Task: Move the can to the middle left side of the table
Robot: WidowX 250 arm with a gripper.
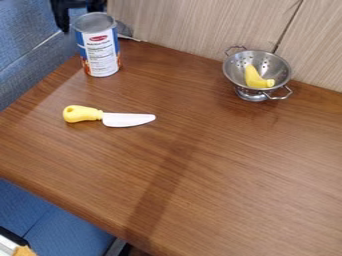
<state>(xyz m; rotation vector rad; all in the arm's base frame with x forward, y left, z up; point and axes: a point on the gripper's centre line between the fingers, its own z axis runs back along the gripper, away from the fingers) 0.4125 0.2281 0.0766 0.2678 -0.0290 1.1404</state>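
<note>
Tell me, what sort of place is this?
Probably a booth-style seating corner, perhaps in a lounge or break area. Blue upholstery borders the wooden table, and wood-grain panelling stands behind it. The plastic-looking knife suggests play or testing rather than real cooking.

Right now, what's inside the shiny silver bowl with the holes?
A yellow toy banana lies inside the silver colander. The banana covers part of the bottom, so I can't see what, if anything, is under it.
</note>
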